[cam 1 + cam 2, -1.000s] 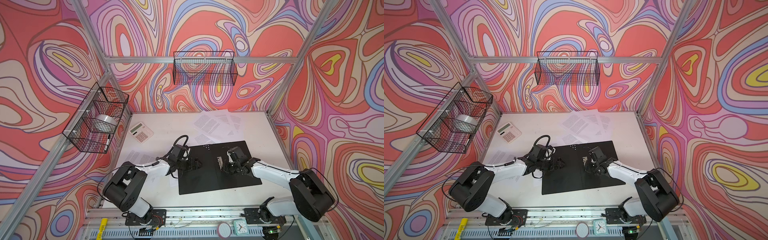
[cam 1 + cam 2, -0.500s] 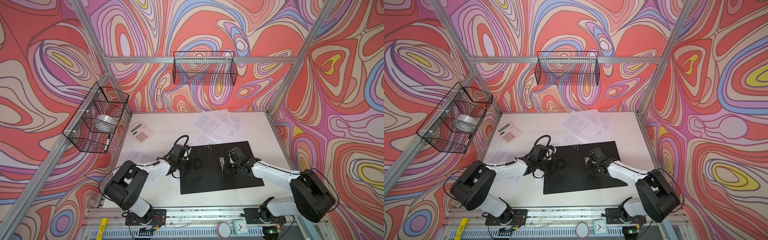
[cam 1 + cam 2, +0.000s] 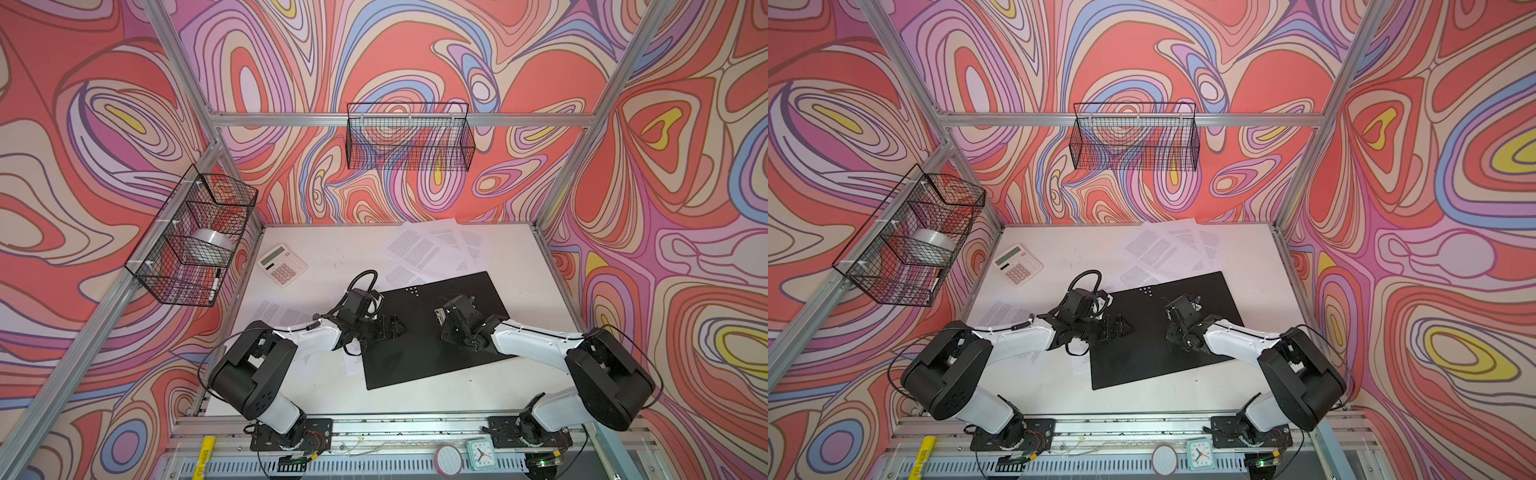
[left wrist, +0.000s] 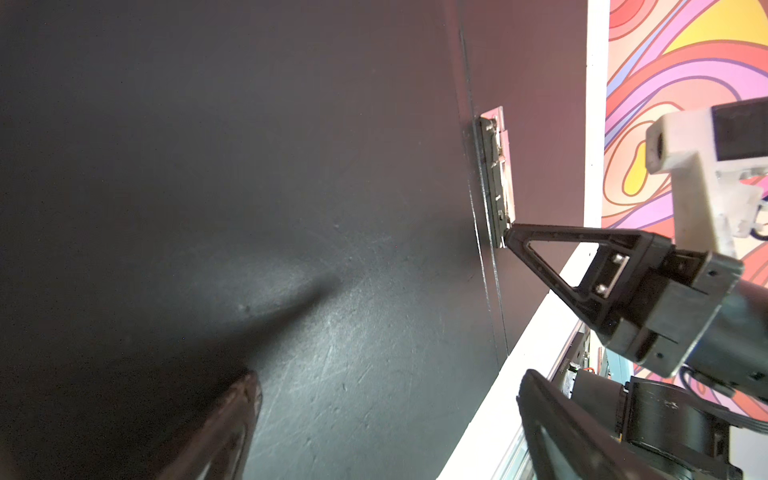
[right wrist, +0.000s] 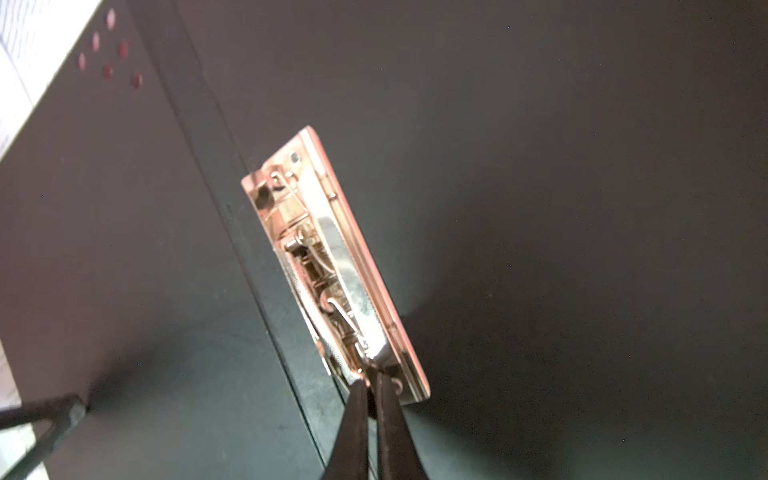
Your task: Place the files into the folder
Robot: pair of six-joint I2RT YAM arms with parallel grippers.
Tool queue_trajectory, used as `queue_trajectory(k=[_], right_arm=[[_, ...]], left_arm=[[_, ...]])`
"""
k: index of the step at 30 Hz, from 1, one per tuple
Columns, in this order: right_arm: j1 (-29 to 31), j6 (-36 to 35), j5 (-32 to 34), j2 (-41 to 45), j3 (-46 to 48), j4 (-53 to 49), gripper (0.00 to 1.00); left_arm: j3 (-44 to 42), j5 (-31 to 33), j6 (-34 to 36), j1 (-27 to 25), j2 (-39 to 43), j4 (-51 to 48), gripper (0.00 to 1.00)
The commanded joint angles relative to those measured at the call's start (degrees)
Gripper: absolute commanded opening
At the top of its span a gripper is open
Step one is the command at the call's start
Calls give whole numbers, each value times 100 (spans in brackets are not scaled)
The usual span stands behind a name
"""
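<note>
The folder (image 3: pixel 415 361) (image 3: pixel 1142 365) lies open and flat, black inside up, with a metal clip (image 5: pixel 332 270) (image 4: pixel 498 174) by its spine. My right gripper (image 5: pixel 371 380) (image 3: pixel 442 330) is shut, its tips against the near end of that clip. My left gripper (image 4: pixel 388 390) (image 3: pixel 395 326) is open and low over the folder's left half, with nothing between its fingers. The files (image 3: pixel 419 249) (image 3: pixel 1154 249) are printed white sheets fanned out behind the folder. More sheets (image 3: pixel 274 311) lie under my left arm.
A white calculator (image 3: pixel 282 264) sits at the back left of the table. A wire basket (image 3: pixel 195 237) with a tape roll hangs on the left wall. Another basket (image 3: pixel 409 141) hangs on the back wall. A small clock (image 3: pixel 481 454) stands on the front rail.
The left gripper has barely moved over the folder. The folder has swung slightly, its right end toward the back. The right gripper stays shut at the clip.
</note>
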State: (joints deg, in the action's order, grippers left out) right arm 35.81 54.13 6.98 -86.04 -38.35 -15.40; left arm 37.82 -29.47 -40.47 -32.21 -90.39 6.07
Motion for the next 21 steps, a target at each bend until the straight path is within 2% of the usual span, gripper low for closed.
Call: queue_trajectory(k=[1,5,10,17,21], right_arm=[[120,708,607,-799,398,-725,0],[148,748,792,-797,383,-700,0],[197,503,455,-340,306,-547,0],[207,371,880,47,26,-1167,0],[207,214,786,199,-150,-1128,0]], left_arm=[[-469,668,41,39,-558,-1314,97],[-457,625,60,47,-637,-1281,97],[-443,620,91,48,-677,-1266,97],[-464,597,74,56,-708,-1180,97],[-487,547,79,54,-717,-1166,97]])
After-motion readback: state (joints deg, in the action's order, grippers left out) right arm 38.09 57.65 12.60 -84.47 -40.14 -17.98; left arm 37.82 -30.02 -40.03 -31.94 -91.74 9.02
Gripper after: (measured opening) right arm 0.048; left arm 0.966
